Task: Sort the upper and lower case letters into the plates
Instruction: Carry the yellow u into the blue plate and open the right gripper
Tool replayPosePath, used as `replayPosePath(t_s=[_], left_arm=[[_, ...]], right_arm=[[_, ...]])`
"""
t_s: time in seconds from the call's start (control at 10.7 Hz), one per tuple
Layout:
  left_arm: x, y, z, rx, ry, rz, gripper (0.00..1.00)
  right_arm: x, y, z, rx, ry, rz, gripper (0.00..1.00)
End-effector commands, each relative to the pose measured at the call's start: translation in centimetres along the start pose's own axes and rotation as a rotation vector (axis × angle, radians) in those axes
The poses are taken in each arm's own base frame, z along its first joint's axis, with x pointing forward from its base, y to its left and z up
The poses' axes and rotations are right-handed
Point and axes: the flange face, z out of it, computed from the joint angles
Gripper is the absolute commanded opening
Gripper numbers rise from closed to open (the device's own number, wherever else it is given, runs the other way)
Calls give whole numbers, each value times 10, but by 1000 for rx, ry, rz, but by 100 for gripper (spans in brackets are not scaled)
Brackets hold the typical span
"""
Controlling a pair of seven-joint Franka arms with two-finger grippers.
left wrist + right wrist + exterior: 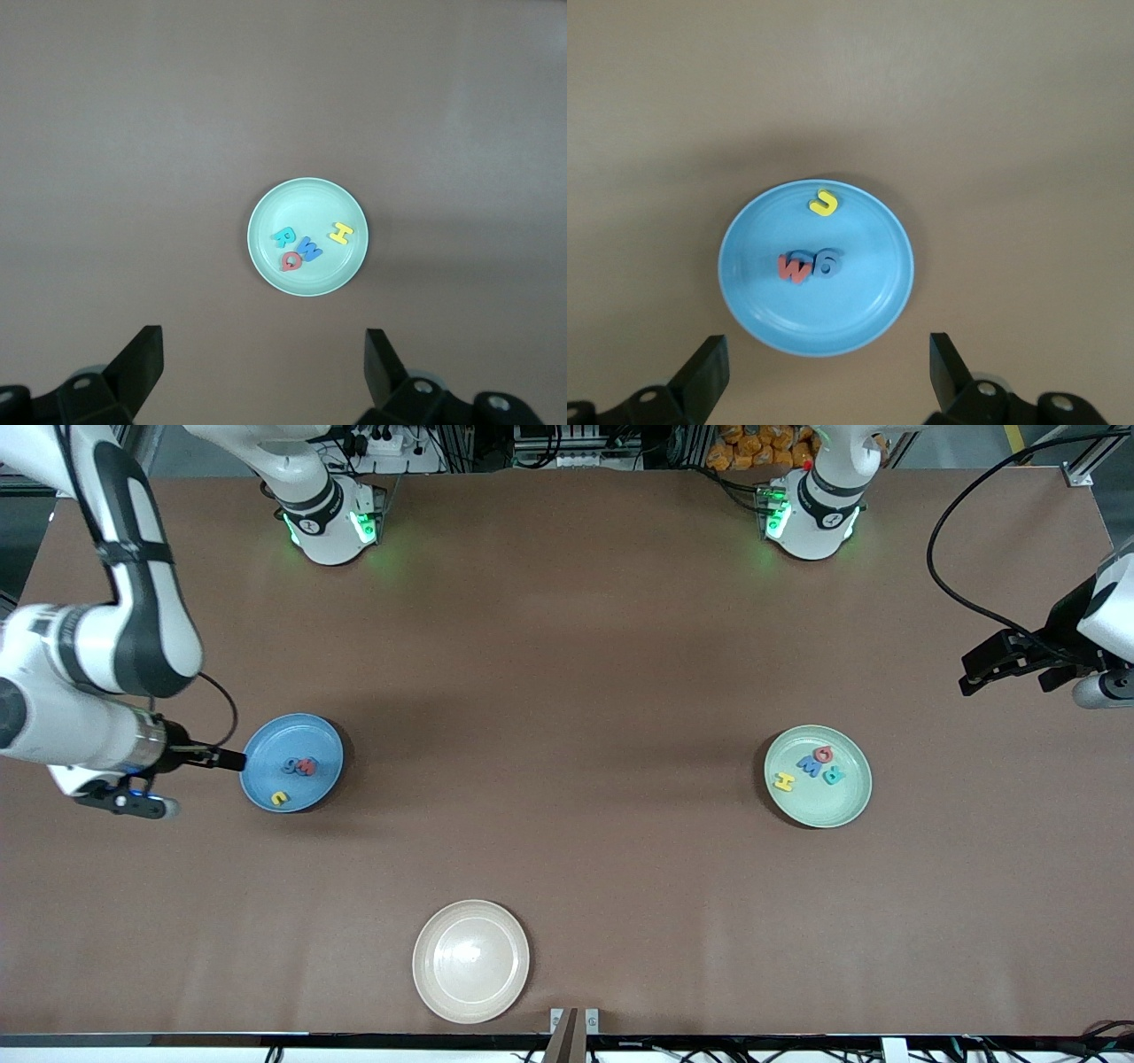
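All visible letters lie sorted in the blue plate (pixel 266 779) and mint plate (pixel 842 802); both grippers' jaws spread, empty.

Tabletop (pixel 567 691) reads as a matt brown sheet, paper-like, smooth w/ faint creases, no glare. Blue plate (pixel 266 793) looks like plastic, semi-gloss, soft sheen round the rim. Mint plate (pixel 842 806), same plastic look, slightly satin. Cream plate (pixel 438 992) is the glossiest, I get a bright highlight in its well. Letters in the blue plate (pixel 804 266) look like matt foam, soft edges, no shine; same for letters in the mint plate (pixel 306 246). Right gripper (pixel 824 372) fingers (pixel 704 372): matt black plastic or rubber, I can't tell which. Left gripper (pixel 261 367) fingers (pixel 142 359) same finish. Arm shells (pixel 133 629) are glossy white plastic w/ black joints.
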Motion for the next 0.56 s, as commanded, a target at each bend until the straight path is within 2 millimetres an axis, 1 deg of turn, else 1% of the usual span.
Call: replayPosePath(t_s=[0.0, 0.09, 0.19, 0.37, 0.47], left_arm=[[-1, 2, -8, -16, 1, 4, 100], [-2, 3, -15, -19, 8, 6, 100], [-3, 3, -16, -17, -2, 6, 100], [-4, 2, -18, -18, -8, 5, 100], [-5, 2, -24, -19, -4, 5, 100]], right_arm=[[1, 10, -67, 12, 25, -28, 100], [-6, 12, -94, 16, 46, -31, 100], [-13, 11, -119, 20, 75, -30, 100], [-27, 16, -156, 43, 123, -22, 100], [-38, 17, -176, 53, 154, -19, 100]])
